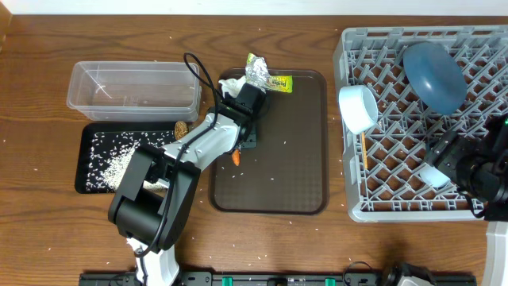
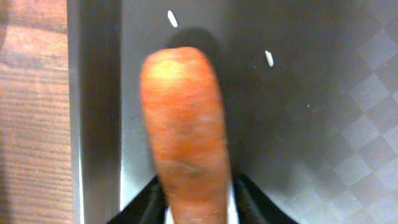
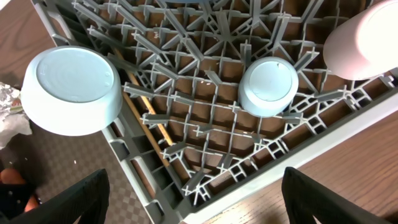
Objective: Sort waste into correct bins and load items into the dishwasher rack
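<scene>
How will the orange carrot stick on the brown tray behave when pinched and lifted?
The carrot stick looks solid and thick, so probably stiff, not floppy. Its rounded sides suggest it may roll on the brown tray if nudged off-centre. Its skin looks matt and slightly rough, so likely decent grip.

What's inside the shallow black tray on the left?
Loose white rice grains lie scattered across the black tray. A brown lump sits at its far right corner. The left arm covers its near right corner.
</scene>
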